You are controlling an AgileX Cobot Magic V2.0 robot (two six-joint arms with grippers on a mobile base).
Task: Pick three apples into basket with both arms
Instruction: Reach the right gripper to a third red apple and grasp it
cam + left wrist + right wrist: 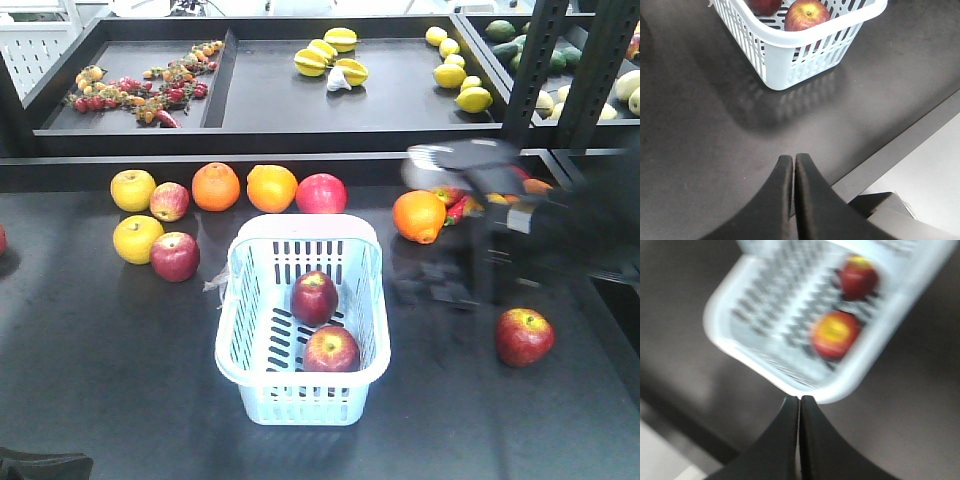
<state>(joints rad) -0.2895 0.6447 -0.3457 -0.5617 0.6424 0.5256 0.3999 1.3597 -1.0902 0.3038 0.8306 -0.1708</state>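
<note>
A: From the front, the basket (302, 320) holds two apples (314, 297); a third red apple (524, 336) lies on the table (90, 370) to its right, near the blurred right arm (500, 240), likely the next pick.

B: Left wrist view?

A: The left gripper (793, 161) is pressed closed, empty, short of the basket's corner.

B: Right wrist?

A: The right gripper (800, 401) is closed too; motion smears everything.
</note>
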